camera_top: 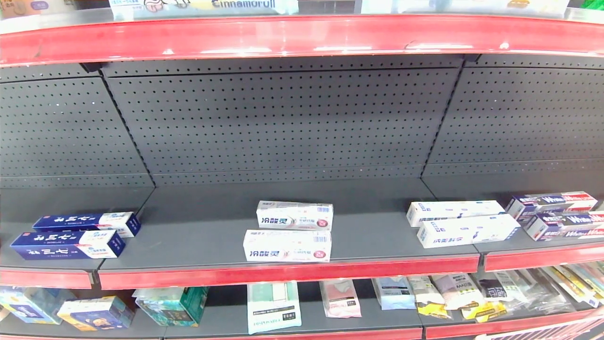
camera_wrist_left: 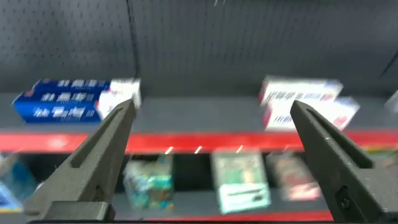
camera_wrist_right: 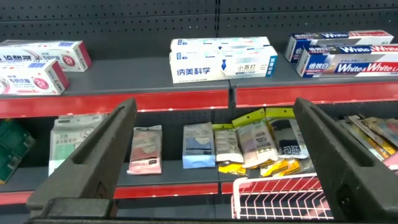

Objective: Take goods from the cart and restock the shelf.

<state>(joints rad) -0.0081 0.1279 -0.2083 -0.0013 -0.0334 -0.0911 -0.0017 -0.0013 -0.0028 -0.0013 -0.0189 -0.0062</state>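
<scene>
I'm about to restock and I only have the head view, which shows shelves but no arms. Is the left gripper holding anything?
Observer: No. The left gripper is open and empty, facing the red shelf edge.
Operator: And the right one?
Observer: The right gripper is open and empty too.
Operator: Where's the cart from there?
Observer: A white wire basket sits close by the right gripper, in front of the packets on the lower shelf.
</scene>
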